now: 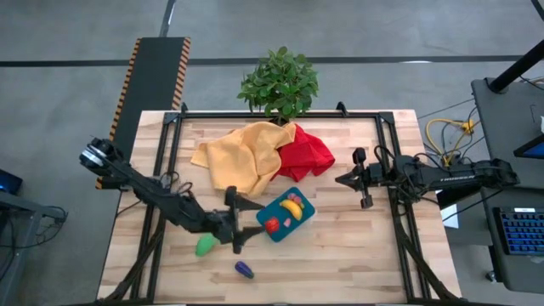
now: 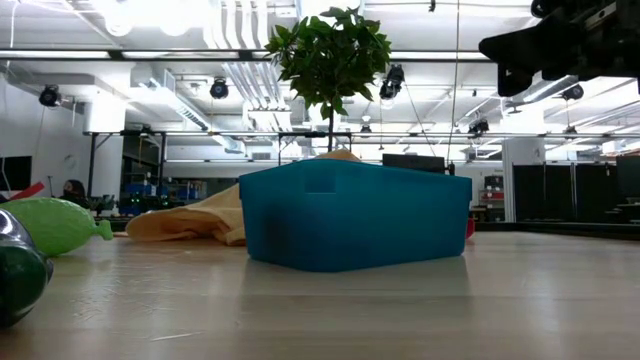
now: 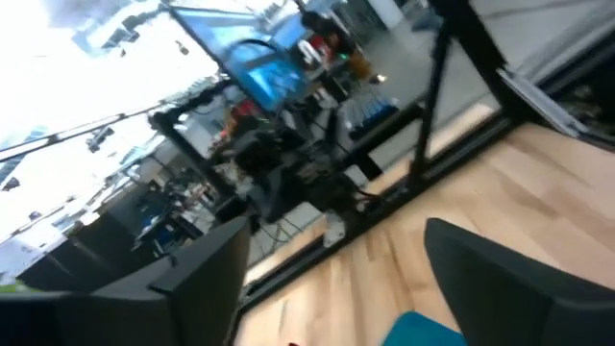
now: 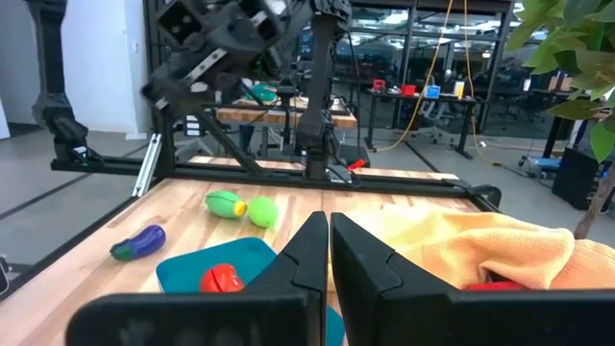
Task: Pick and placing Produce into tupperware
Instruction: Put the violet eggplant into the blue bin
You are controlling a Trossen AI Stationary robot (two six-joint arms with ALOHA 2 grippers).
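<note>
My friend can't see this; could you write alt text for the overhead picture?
A teal tupperware holding a banana and tomato sits mid-table, the left gripper open beside it. A green piece and eggplant lie outside; the right gripper waits shut.

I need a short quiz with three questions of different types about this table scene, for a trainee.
1. True or false: the eggplant lies inside the tupperware.
2. Which claw stands beside the tupperware? A: left claw. B: right claw.
3. Fill in: the red cloth lies beside the ___ cloth.

Key:
1. False; it lies on the table, like the green piece.
2. A; its fingers are open above the tomato side.
3. Yellow.
</note>
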